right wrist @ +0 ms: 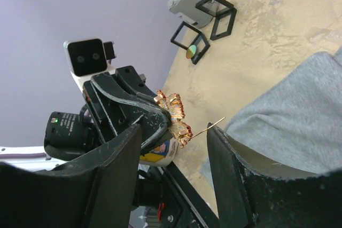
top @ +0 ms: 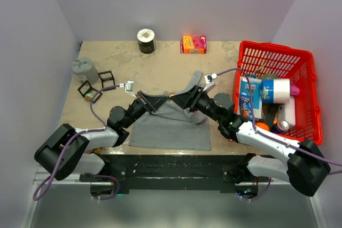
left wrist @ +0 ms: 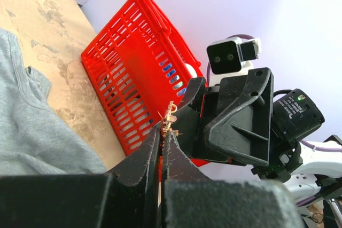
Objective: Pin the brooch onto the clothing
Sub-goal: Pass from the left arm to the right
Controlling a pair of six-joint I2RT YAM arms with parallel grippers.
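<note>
One brooch [right wrist: 173, 117] at closed tips of left hand [left wrist: 163, 134]

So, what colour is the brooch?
The brooch is a shiny, coppery orange-red; the right wrist view shows it best.

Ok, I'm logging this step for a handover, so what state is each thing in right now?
brooch: held off the table, pin needle swung open, not in the fabric.
clothing: lying on the table, unpinned.
left gripper: shut on the brooch.
right gripper: open, fingers apart around the brooch.
red basket: upright, holding items.
</note>
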